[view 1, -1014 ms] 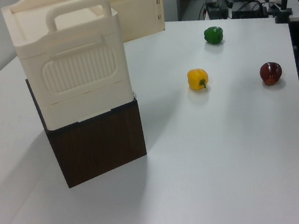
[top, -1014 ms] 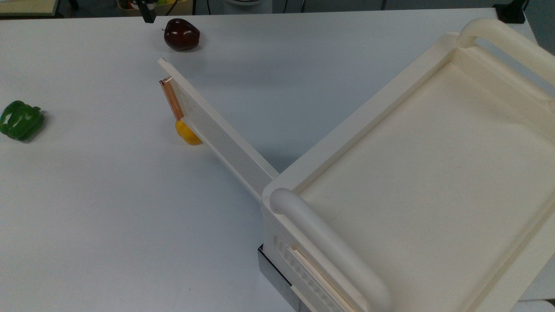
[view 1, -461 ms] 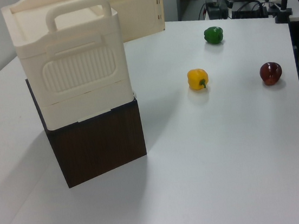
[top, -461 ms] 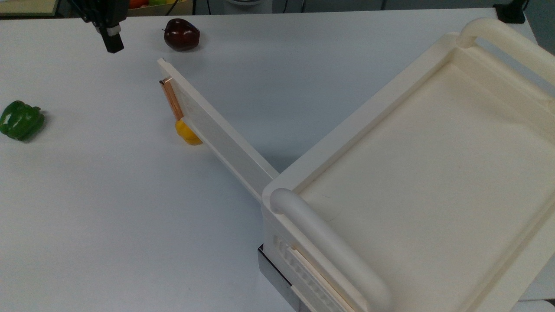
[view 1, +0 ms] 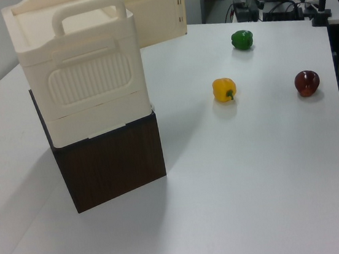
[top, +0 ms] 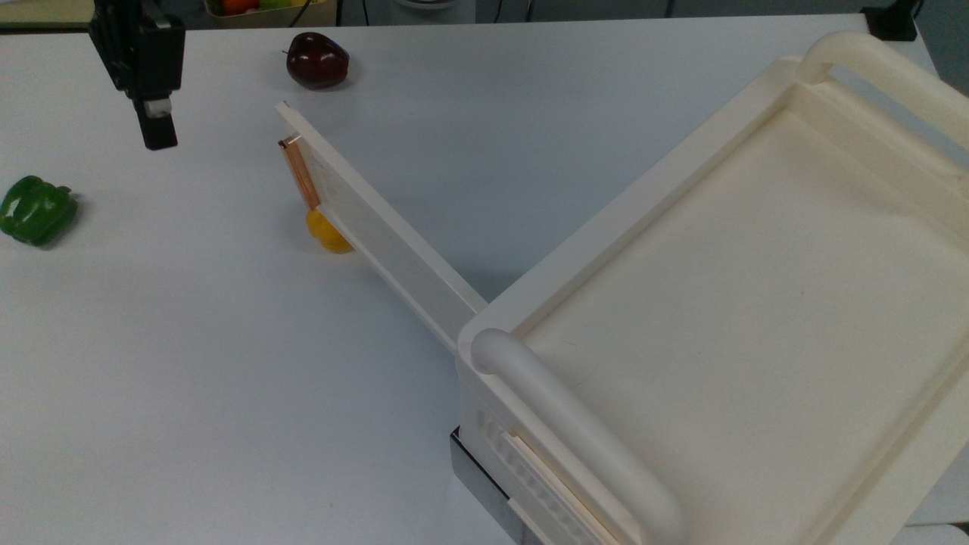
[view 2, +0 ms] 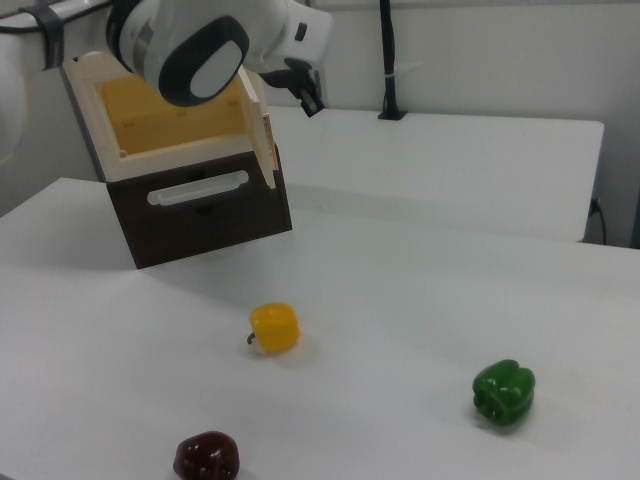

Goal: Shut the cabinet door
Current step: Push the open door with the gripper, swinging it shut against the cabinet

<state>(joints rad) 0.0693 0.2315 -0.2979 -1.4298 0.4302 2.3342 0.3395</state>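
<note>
- Top view: the tool (top: pixel 155 125) hangs at the top view's upper left, above the white worktop (top: pixel 189 341) and touching nothing – it shows as one dark block tapering to a black tip, and I cannot tell whether its fingers are parted or closed.
- Top view: the cabinet door (top: pixel 378 235) stands swung wide open, reaching from the cream cabinet (top: pixel 742 303) corner toward the top view's upper left; its copper handle (top: pixel 300 172) sits near the free edge, well apart from the tool.
- Top view: a yellow pepper (top: pixel 325 235) is partly hidden behind the door below the handle, a dark red apple (top: pixel 317 60) lies beyond the door's free end, and a green pepper (top: pixel 36 210) lies at the top view's far left, near and below the tool.
- Left view: the door (view 1: pixel 156 16) juts out behind the cabinet (view 1: pixel 79 70), which sits on a dark wooden base (view 1: pixel 115 164); the three fruits lie spread over the worktop on the left view's right.
- Right view: the arm's white and grey body (view 2: pixel 200 45) fills the upper left in front of the open cabinet – the dark tool (view 2: pixel 308 95) points down and to the right view's right, just beside the door (view 2: pixel 258 130) edge but apart from it, holding nothing.
</note>
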